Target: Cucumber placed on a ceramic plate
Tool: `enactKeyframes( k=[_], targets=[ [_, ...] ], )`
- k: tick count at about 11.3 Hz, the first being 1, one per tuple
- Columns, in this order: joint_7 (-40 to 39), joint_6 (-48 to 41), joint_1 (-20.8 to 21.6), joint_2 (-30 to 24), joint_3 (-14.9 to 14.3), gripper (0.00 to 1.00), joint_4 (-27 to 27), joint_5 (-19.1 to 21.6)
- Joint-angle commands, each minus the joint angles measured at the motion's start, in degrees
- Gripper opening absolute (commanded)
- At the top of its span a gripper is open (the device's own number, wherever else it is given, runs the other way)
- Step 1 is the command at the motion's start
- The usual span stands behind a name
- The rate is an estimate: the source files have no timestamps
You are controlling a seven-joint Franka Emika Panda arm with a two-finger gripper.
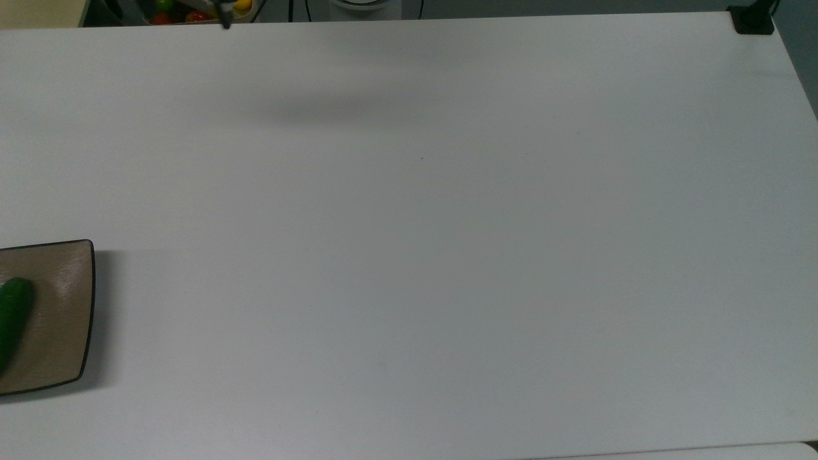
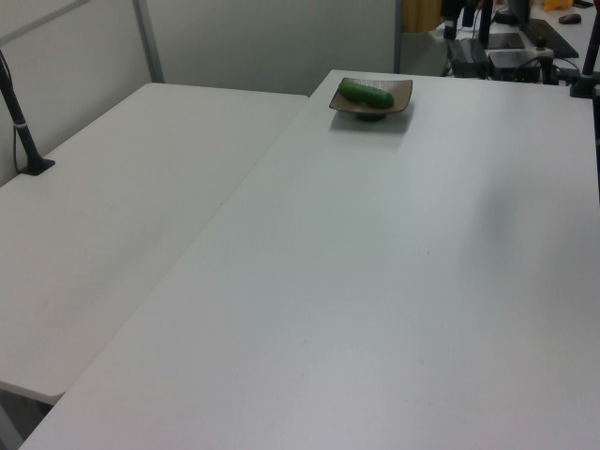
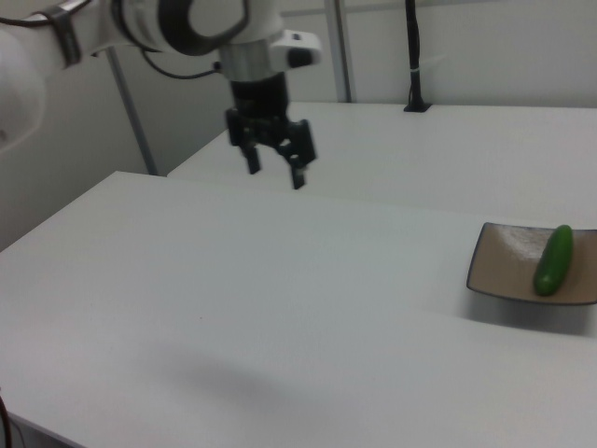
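Note:
The dark green cucumber lies on the brown square ceramic plate at the right view's right. It also lies on the plate at the top view's left edge, cucumber cut by the frame. In the left view the cucumber rests across the plate at the table's far end. My gripper hangs open and empty high above the table, well to the left of the plate in the right view. One fingertip pokes in at the top view's upper edge.
The white table spreads wide and bare. A second white table adjoins it on the left view's left. A black post base sits at the top view's upper right corner. A bin of colourful items lies beyond the table's far edge.

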Motion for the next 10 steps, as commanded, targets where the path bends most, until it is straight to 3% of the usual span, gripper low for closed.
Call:
enactKeyframes(
  k=[1, 3, 5, 10],
  targets=[
    [3.3, -0.8, 6.5, -7.3, -0.1, 1.0, -9.6, 0.4],
    [3.4, -0.3, 10.1, -7.2, -0.1, 1.0, -11.4, 0.4],
    [3.2, 0.5, 11.0, -7.8, 0.0, 1.0, -12.9, 0.5],
    [2.2, 15.6, 10.6, -8.0, 0.2, 1.0, -16.2, 0.6]
  ],
)
